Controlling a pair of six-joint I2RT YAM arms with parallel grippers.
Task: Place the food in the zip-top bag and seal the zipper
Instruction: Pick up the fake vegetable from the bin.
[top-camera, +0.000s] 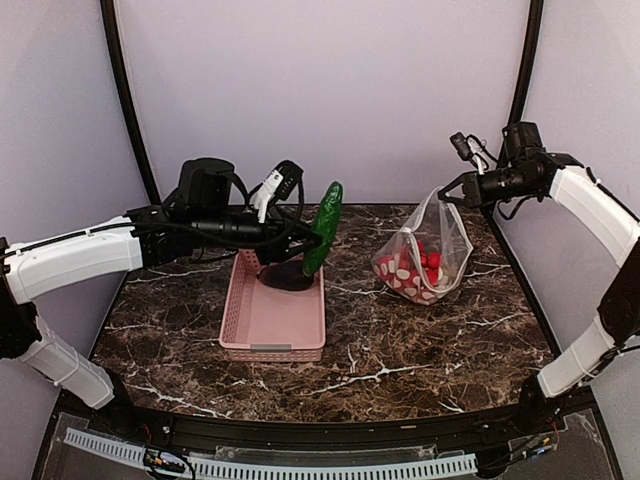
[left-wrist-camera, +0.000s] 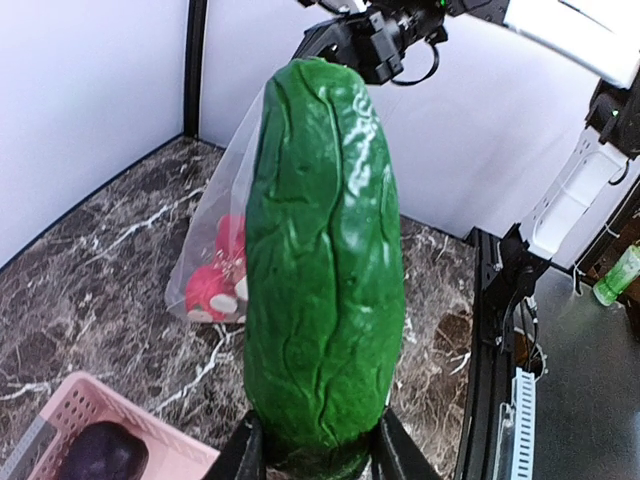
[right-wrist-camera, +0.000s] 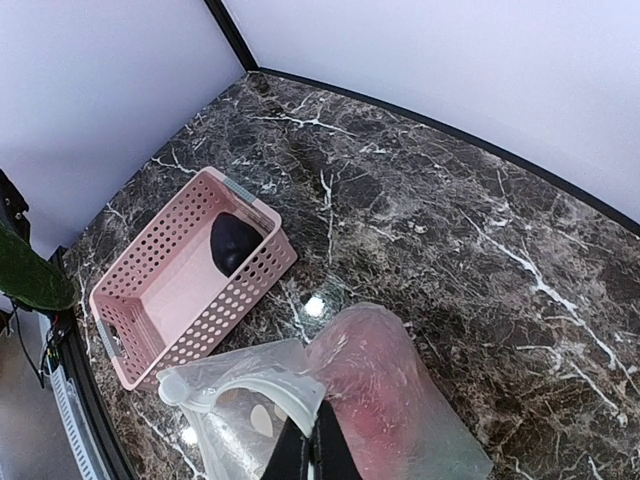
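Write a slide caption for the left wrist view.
Left hand holds the green cucumber upright, facing the dotted bag.

The top camera looks down from behind the arms. Both wrist cameras look closer, and all three share the pink basket (top-camera: 272, 318) and the bag (top-camera: 424, 258).

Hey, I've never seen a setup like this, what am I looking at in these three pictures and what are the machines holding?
These are two robot arms bolted at a marble table. One picture looks down from above; the other two come from cameras on each wrist. The left pincer grips a green cucumber in the air above a pink basket, which holds a dark eggplant. The right pincer is shut on the top edge of a clear dotted bag, holding it up; red fruits already lie inside.
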